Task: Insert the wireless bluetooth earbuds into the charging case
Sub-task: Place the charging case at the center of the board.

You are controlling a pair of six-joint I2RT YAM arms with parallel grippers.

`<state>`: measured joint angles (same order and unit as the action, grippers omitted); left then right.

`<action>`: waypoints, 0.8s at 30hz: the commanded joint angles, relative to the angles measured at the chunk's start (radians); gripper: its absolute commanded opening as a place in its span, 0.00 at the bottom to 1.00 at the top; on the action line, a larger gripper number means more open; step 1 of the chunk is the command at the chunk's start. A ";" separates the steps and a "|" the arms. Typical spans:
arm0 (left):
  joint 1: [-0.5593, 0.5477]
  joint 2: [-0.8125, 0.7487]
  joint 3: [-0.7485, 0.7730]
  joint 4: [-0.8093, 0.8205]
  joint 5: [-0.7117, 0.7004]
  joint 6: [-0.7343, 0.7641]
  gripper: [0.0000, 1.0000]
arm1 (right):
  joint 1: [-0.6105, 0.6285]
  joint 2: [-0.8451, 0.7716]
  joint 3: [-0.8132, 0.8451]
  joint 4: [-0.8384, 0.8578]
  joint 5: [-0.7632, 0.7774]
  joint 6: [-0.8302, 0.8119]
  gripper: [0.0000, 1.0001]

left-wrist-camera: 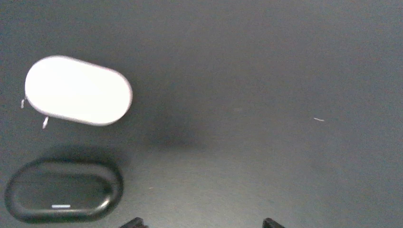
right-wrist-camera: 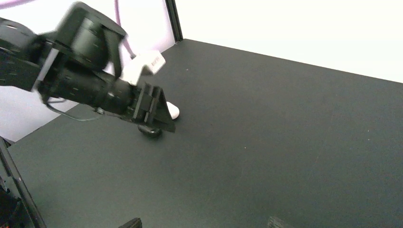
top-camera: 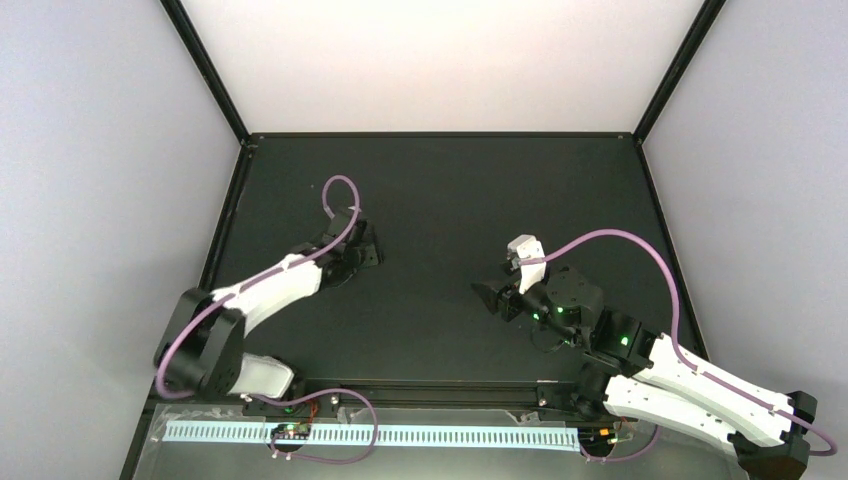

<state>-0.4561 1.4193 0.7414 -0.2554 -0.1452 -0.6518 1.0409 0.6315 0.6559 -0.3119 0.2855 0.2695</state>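
No earbuds show in any view. In the left wrist view a closed white oval case (left-wrist-camera: 78, 90) lies at the left on the black mat, and a closed black oval case (left-wrist-camera: 62, 190) lies just below it. My left gripper (left-wrist-camera: 203, 223) is open and empty, to the right of both cases and above the mat. In the right wrist view the left gripper (right-wrist-camera: 159, 116) hovers over the black case (right-wrist-camera: 149, 131), with the white case (right-wrist-camera: 174, 112) partly hidden behind it. My right gripper (right-wrist-camera: 205, 222) is open and empty over bare mat, far from the cases.
From above, the left gripper (top-camera: 358, 250) covers the cases at centre left and the right gripper (top-camera: 492, 298) is at centre right. The black mat (top-camera: 440, 190) has a raised black frame and white walls around it. Purple cables loop off both wrists.
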 commanded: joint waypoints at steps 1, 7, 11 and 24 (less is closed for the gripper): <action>-0.049 -0.220 -0.001 0.011 0.027 0.099 0.87 | -0.003 -0.012 0.016 0.002 0.032 0.011 0.71; -0.055 -0.502 -0.002 -0.047 -0.132 0.209 0.99 | -0.002 -0.006 -0.010 0.054 0.348 0.190 1.00; -0.055 -0.578 0.064 -0.159 -0.342 0.171 0.99 | -0.003 0.040 -0.021 0.080 0.544 0.328 1.00; -0.044 -0.431 0.302 -0.298 -0.249 0.141 0.99 | -0.194 0.403 0.310 -0.063 0.482 0.523 1.00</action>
<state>-0.5079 0.9306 0.9684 -0.4938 -0.4129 -0.5594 0.8795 0.9848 0.8738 -0.3172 0.6983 0.7181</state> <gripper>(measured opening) 0.987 0.996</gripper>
